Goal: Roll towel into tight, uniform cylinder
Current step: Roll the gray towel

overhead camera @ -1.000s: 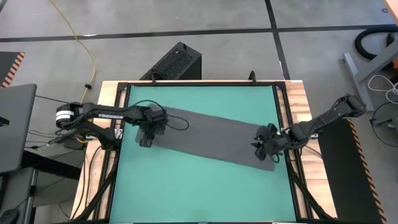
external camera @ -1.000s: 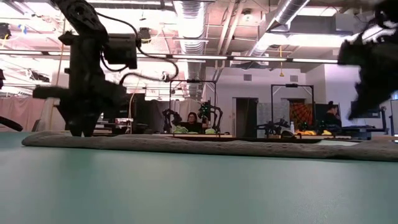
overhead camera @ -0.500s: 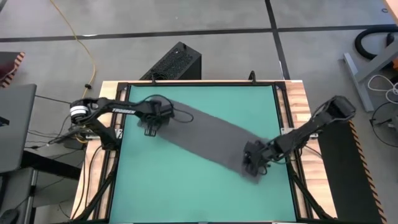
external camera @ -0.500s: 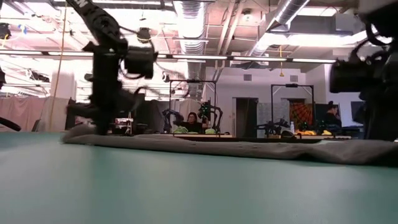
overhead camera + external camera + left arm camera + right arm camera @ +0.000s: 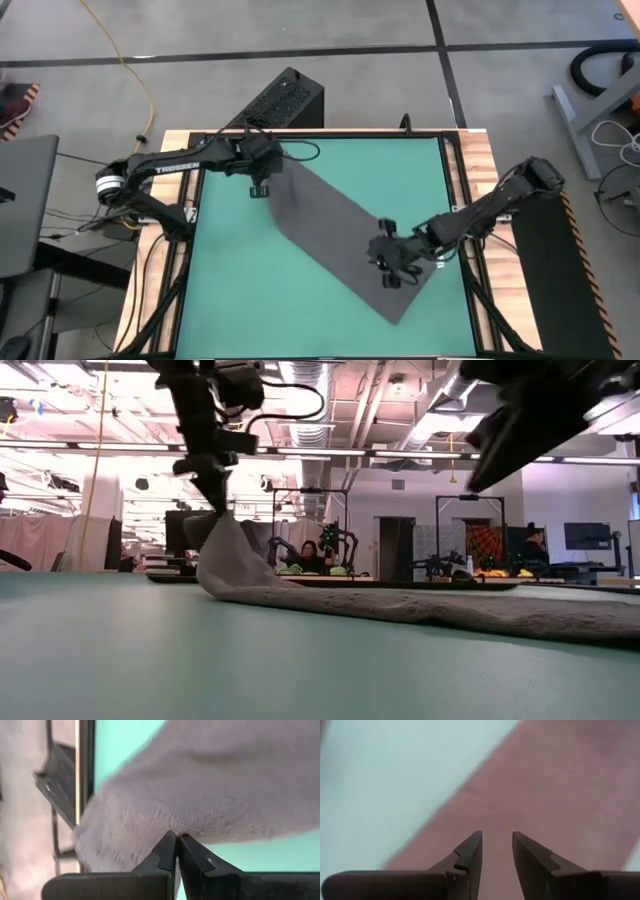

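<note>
Your left fingers [image 5: 175, 851] pinch the dark grey soft cloth towel's [image 5: 335, 225] eleven-o'clock corner shut — lifting it for straightening — while your right fingers [image 5: 496, 851], parted, empty, hover at four o'clock.

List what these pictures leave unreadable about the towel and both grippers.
- Towel: its white tag is too small to read.
- Right gripper: jaws apart over the cloth, not touching it; in the high view the wrist hides the tips.
- Left gripper: shut on the towel's end; which corner is hidden by its own body.

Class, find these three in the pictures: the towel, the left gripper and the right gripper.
towel [image 5: 335, 235]: high view, middle of the flat cloth.
left gripper [image 5: 176, 840]: left wrist view, fingertips pinching the cloth.
right gripper [image 5: 496, 845]: right wrist view, gap between parted fingertips.
</note>
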Motion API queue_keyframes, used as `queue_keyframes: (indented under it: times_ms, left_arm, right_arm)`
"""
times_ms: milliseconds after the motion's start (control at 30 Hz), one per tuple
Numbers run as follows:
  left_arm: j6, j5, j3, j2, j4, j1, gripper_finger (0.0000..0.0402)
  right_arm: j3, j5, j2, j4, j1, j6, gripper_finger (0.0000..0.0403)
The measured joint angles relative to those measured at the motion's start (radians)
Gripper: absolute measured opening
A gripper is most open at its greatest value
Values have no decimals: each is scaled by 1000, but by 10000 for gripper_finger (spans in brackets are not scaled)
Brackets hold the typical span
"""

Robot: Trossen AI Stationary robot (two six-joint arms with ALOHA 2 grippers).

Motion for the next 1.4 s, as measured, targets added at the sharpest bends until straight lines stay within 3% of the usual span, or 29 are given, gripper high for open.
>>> queue_keyframes:
  times_ms: [133, 300, 400, 533, 667, 933, 1067, 1200, 1400]
  left_arm:
    - [-58, -10, -42, -27, -82, -7, 0]
    - [-77, -60, -174, -24, -40, -3, 0]
    - [-77, -87, -272, -22, 35, 4, 0]
    - [-105, -91, -369, -23, 52, 11, 0]
    - [-119, -63, -449, -23, 54, 6, 0]
    - [-105, -21, -461, -23, 94, -36, 0]
    - [-78, 18, -462, -23, 169, -39, 0]
    - [-70, 42, -462, -23, 219, -42, 7]
    - [-84, 61, -399, -26, 109, -42, 65]
  right_arm:
    - [-1, -21, 59, 38, -149, -93, 132]
    - [-2, -43, 194, 200, -303, -234, 132]
    - [-1, -102, 271, 301, -384, -274, 132]
    - [-1, -225, 361, 277, -454, -245, 132]
    - [-6, -309, 408, 224, -456, -207, 132]
    - [-14, -304, 348, 95, -338, -163, 132]
    - [-23, -260, 280, 193, -335, -195, 132]
    - [-15, -254, 231, 418, -374, -230, 132]
    - [-18, -270, 293, 604, -428, -236, 132]
